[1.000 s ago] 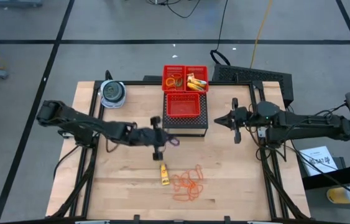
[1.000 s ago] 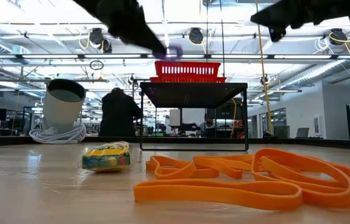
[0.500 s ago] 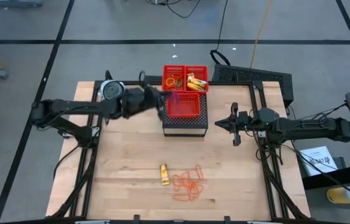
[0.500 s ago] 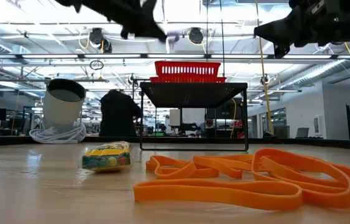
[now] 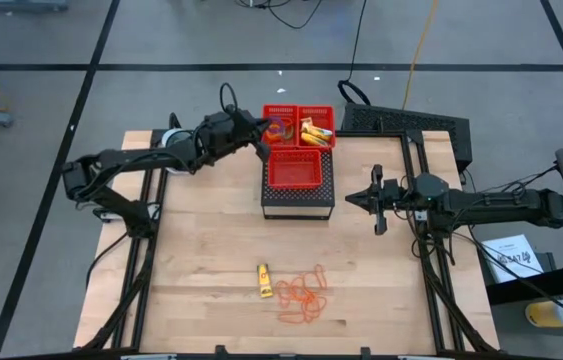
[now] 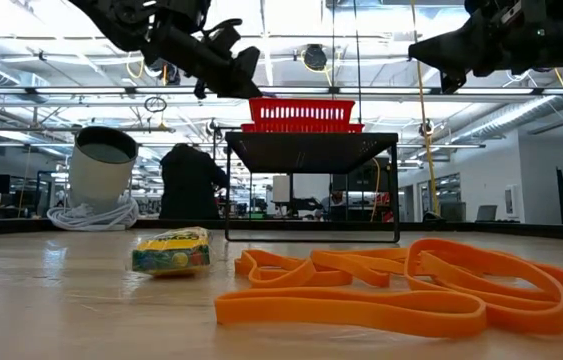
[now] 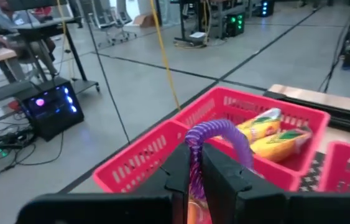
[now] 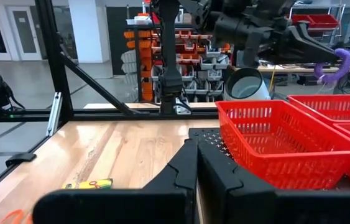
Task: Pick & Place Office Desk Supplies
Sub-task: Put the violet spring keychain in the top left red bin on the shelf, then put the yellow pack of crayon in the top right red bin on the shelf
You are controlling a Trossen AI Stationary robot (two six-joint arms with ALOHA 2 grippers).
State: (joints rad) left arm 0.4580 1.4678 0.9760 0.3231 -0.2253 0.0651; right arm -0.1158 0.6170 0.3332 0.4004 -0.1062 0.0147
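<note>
Packet [image 5: 262,280] left of bands [image 5: 302,292] — not touching

Light wooden plank table [image 5: 201,260] with a black frame round its edges. Near edge, centre: small yellow rectangular packet [image 5: 262,280] lying flat, and just right of it a loose tangle of thin orange rubber bands [image 5: 302,292]. Far side, centre: low black perforated metal stand [image 5: 298,199] resting on the boards; far-left corner: round blue-grey container [image 6: 102,170] sitting in a coil of white cord [image 6: 89,216].
</note>
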